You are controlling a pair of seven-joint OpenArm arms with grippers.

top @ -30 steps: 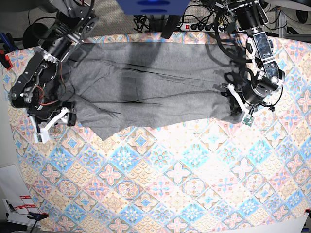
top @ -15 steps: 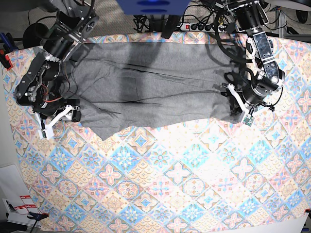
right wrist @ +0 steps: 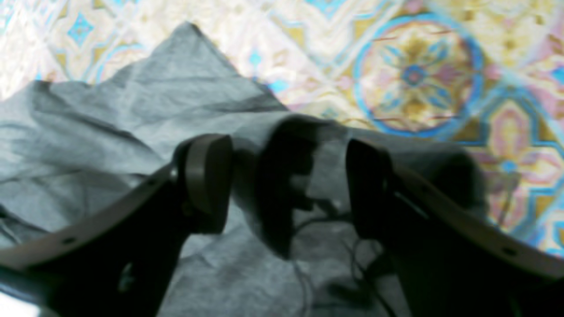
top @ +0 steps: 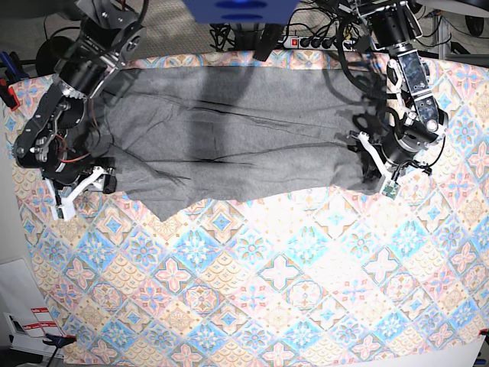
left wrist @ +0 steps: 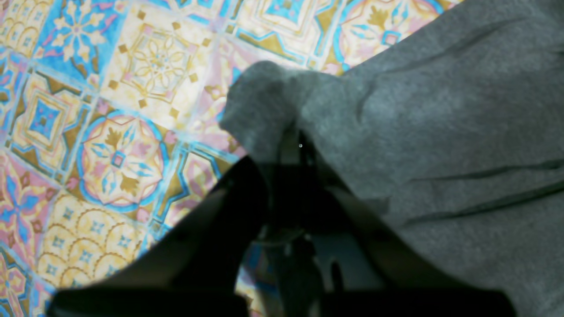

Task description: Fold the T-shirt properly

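T-shirt (top: 237, 141) long axis runs arm to arm | left gripper (top: 374, 170) clenched on its corner | right gripper (right wrist: 288, 185) agape, straddling opposite edge, nothing pinched

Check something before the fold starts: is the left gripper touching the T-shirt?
Touching. The left wrist view shows the left gripper shut on a bunched corner of the T-shirt, with grey fabric pinched between its jaws.

Matt, soft heather-grey knit T-shirt (top: 237, 145) on smooth printed tile-patterned cloth (top: 283, 283); dark matt plastic fingers (right wrist: 207, 176).
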